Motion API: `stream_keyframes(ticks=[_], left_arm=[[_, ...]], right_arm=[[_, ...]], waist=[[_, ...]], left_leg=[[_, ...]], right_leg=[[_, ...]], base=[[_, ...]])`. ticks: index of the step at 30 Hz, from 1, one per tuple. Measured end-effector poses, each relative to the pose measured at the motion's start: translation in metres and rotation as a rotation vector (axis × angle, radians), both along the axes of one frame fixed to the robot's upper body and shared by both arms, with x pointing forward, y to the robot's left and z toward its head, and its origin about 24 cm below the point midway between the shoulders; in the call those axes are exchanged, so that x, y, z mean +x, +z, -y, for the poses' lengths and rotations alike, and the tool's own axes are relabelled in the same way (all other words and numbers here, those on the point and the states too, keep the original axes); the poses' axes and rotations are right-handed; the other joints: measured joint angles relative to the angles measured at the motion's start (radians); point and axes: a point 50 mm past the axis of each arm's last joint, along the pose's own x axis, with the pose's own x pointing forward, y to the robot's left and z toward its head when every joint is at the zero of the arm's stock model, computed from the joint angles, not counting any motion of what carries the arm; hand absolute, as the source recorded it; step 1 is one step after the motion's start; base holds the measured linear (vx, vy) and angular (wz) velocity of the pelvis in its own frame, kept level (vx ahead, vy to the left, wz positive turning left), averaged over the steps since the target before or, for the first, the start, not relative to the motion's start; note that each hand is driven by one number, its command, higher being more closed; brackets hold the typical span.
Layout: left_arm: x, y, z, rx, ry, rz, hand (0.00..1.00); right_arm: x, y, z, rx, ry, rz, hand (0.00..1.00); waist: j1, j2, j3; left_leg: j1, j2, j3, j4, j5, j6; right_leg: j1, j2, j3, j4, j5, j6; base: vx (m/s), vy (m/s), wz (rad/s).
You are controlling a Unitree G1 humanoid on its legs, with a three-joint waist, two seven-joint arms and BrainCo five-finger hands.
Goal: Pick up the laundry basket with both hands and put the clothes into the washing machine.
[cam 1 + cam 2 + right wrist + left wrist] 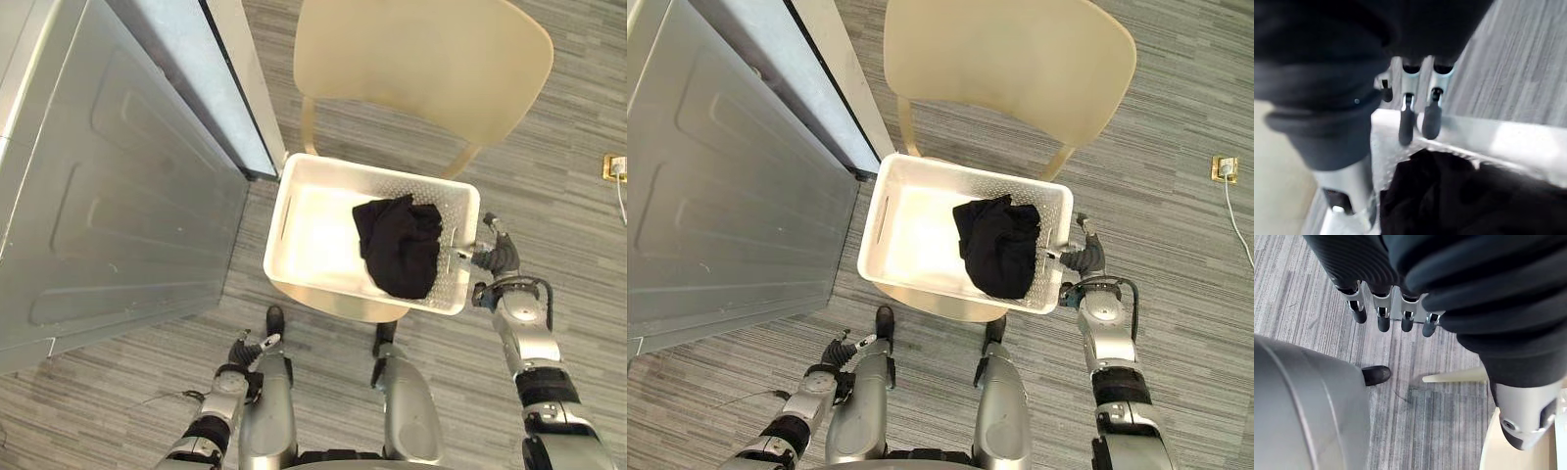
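Striped floor (pixel 588 117), basket (pixel 313 235) on chair (pixel 421 59) (clothes (pixel 400 245) inside), right robot hand (pixel 495 257) at rim

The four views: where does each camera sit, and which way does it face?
Left eye view: on the head, facing down at the laundry basket with clothes on a chair beside the washing machine; left hand low, right hand at the basket's rim.
Right eye view: same scene, slightly offset.
Left wrist view: along straight fingers, down at the floor.
Right wrist view: along its fingers, at the basket's rim and clothes.
Eye and right wrist views share basket and clothes.
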Motion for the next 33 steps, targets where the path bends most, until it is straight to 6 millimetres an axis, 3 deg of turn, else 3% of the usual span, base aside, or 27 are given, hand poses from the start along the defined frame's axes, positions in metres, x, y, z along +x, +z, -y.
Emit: stream_keyframes(ticks=[5, 7, 12, 18, 24, 30, 33], left_arm=[[-0.003, -0.001, -0.002, 0.013, -0.001, -0.009, 0.0], [-0.004, -0.002, -0.006, 0.005, 0.029, -0.009, 0.0], [-0.005, -0.001, -0.012, 0.004, 0.061, -0.006, 0.0], [-0.012, -0.005, -0.015, 0.012, 0.068, -0.025, 0.0], [-0.015, -0.007, -0.014, 0.047, 0.027, -0.046, 0.0], [-0.013, -0.006, -0.01, 0.062, -0.002, -0.043, 0.0], [-0.009, -0.004, -0.009, 0.08, -0.021, -0.034, 0.0]], right_arm=[[-0.023, 0.034, -0.013, 0.027, 0.072, 0.196, 0.0], [-0.029, 0.038, -0.011, 0.044, 0.058, 0.236, 0.0], [-0.04, 0.03, -0.012, 0.082, 0.044, 0.232, 0.0], [-0.041, 0.031, -0.026, 0.067, 0.105, 0.236, 0.0], [-0.014, 0.009, -0.073, -0.033, 0.285, 0.102, 0.0], [0.004, -0.018, -0.088, -0.152, 0.321, -0.054, 0.0], [0.008, -0.035, -0.084, -0.19, 0.303, -0.139, 0.0]], waist=[[-0.001, -0.009, -0.005], [-0.004, -0.022, -0.012], [-0.006, -0.063, -0.041], [-0.004, -0.078, -0.052], [0.0, -0.078, -0.052], [0.012, -0.077, -0.052], [0.024, -0.075, -0.05]], left_leg=[[0.021, 0.0, 0.016, -0.021, 0.002, 0.002], [0.029, 0.0, 0.021, -0.026, 0.002, 0.002], [0.043, 0.0, 0.026, -0.033, 0.002, 0.002], [0.043, 0.0, 0.03, -0.034, 0.002, 0.002], [0.04, -0.001, 0.022, -0.03, 0.002, 0.002], [0.022, -0.002, 0.003, -0.017, 0.002, 0.002], [0.006, -0.002, -0.011, -0.006, 0.002, 0.002]], right_leg=[[0.004, 0.0, 0.005, -0.004, 0.0, 0.0], [0.007, 0.0, 0.008, -0.005, 0.0, 0.0], [0.02, 0.001, 0.011, -0.017, 0.0, 0.001], [0.021, 0.001, 0.014, -0.024, 0.004, 0.003], [0.036, 0.002, 0.005, -0.046, 0.017, 0.002], [0.037, 0.002, -0.006, -0.049, 0.019, 0.002], [0.037, 0.002, -0.02, -0.048, 0.019, 0.001]], base=[[0.02, 0.012, -0.07], [0.04, 0.011, -0.06], [0.01, 0.003, -0.01], [0.0, 0.0, 0.0], [0.0, 0.007, 0.03], [-0.01, 0.012, 0.08], [-0.02, 0.007, 0.13]])
